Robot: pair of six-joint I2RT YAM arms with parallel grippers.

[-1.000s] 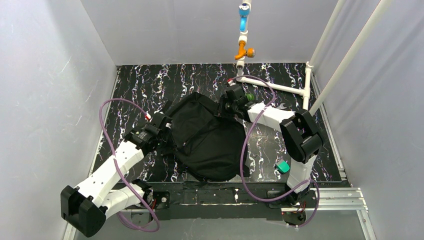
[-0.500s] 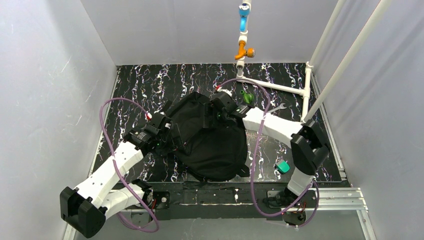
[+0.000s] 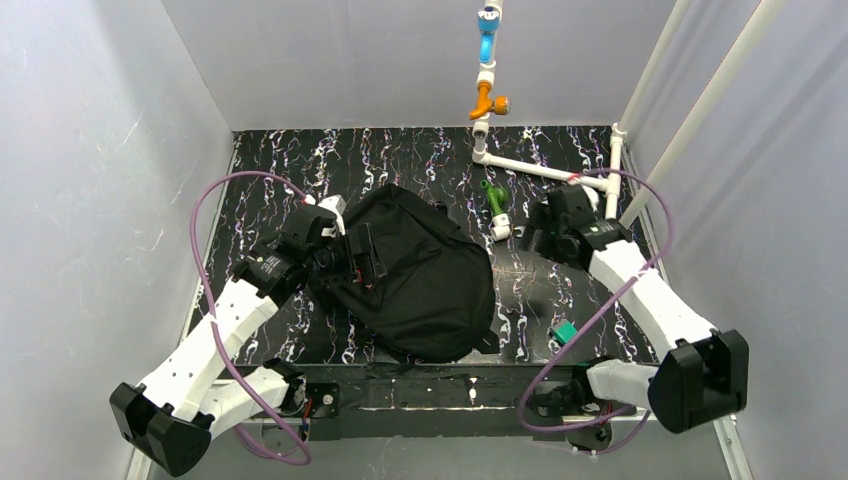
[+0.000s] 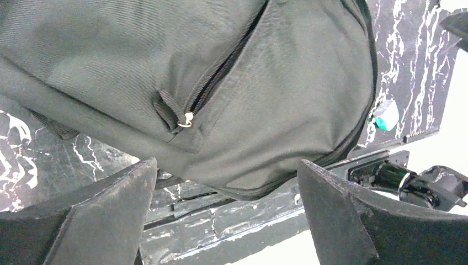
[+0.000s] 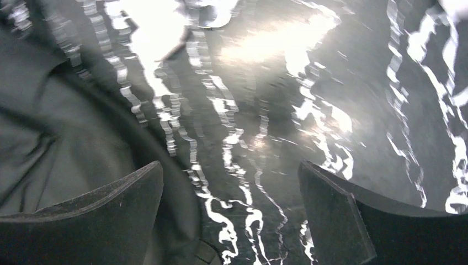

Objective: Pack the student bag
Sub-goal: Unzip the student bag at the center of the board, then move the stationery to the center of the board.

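Note:
The student bag [image 3: 425, 280], a big black backpack, lies flat in the middle of the marbled table. My left gripper [image 3: 362, 256] hovers over the bag's left side, open, with nothing between its fingers. In the left wrist view the bag [image 4: 265, 83] fills the top, and a closed zipper with a small metal pull [image 4: 189, 118] runs across it above my spread gripper [image 4: 226, 215]. My right gripper [image 3: 536, 238] is to the right of the bag, apart from it, open and empty. In the right wrist view the bag's edge [image 5: 49, 138] lies left of the gripper [image 5: 232, 221].
A green-and-white tool [image 3: 493, 208] lies on the table behind the bag's right side. A small teal block [image 3: 566, 333] sits near the front right, also the teal block [image 4: 386, 115]. White pipework [image 3: 545, 172] with an orange valve [image 3: 486, 102] stands at the back right.
Both grippers have opened. The right arm has swung away from the bag's top to the right. The left gripper has shifted up and right over the bag's left side.

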